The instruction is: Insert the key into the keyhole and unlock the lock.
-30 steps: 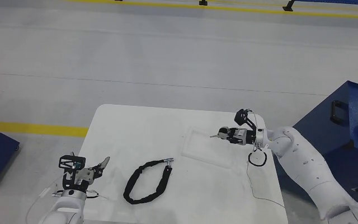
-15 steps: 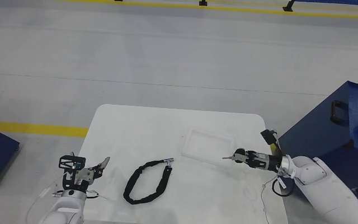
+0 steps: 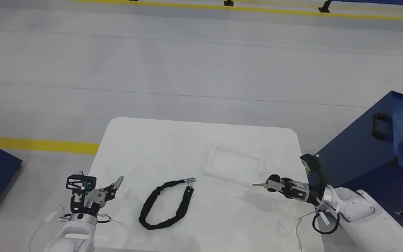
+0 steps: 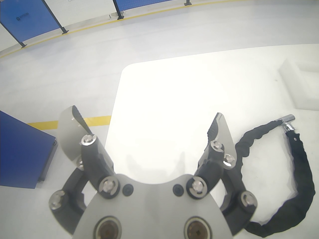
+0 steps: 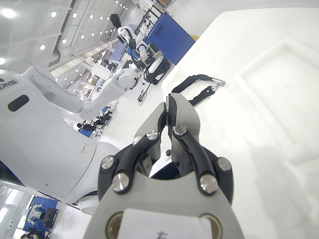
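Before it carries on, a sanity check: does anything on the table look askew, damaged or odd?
Nothing stands out. The lock lies in a flat loop on the table, its metal end toward the tray. The right gripper is shut on the key; the left gripper is open, apart from the lock.

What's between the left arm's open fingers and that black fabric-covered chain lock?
Nothing: the top view shows bare white table between the left gripper's fingers and the black fabric-covered chain lock.

White tray [image 3: 233, 165] on table [image 3: 157, 145]
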Motion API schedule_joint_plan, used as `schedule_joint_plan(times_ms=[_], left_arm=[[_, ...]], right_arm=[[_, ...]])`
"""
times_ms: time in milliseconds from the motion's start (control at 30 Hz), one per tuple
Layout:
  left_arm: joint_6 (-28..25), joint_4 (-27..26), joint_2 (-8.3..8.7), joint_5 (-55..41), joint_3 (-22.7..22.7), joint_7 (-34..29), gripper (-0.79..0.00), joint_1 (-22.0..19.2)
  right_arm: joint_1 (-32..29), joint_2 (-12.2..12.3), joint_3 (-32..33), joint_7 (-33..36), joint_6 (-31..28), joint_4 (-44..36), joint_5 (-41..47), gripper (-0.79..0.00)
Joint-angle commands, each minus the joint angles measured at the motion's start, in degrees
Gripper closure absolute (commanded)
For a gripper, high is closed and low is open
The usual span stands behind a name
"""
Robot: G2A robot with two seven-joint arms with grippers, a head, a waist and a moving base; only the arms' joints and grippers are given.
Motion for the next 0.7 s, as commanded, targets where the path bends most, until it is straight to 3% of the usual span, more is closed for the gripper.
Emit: schedule_joint_plan(times_ms=[0,100,233,400,667], left_arm=[[0.0,0.0,0.0,0.0,0.0,0.0,-0.785,0.0],[0.0,0.0,0.0,0.0,0.0,0.0,-0.785,0.0],[-7.4,-3.7,0.43,2.25,0.37,-2.45,-0.785,-1.55],[-19.54,-10.22,1.36,10.1,2.66,-17.57,-0.785,-6.96],[-36.96,-10.46,1.62,10.29,12.14,-36.26,-0.785,-20.61]], right_arm=[[0.0,0.0,0.0,0.0,0.0,0.0,0.0,0.0],[0.0,0.0,0.0,0.0,0.0,0.0,0.0,0.0],[0.0,0.0,0.0,0.0,0.0,0.0,0.0,0.0],[0.0,0.0,0.0,0.0,0.0,0.0,0.0,0.0],[0.0,0.0,0.0,0.0,0.0,0.0,0.0,0.0]])
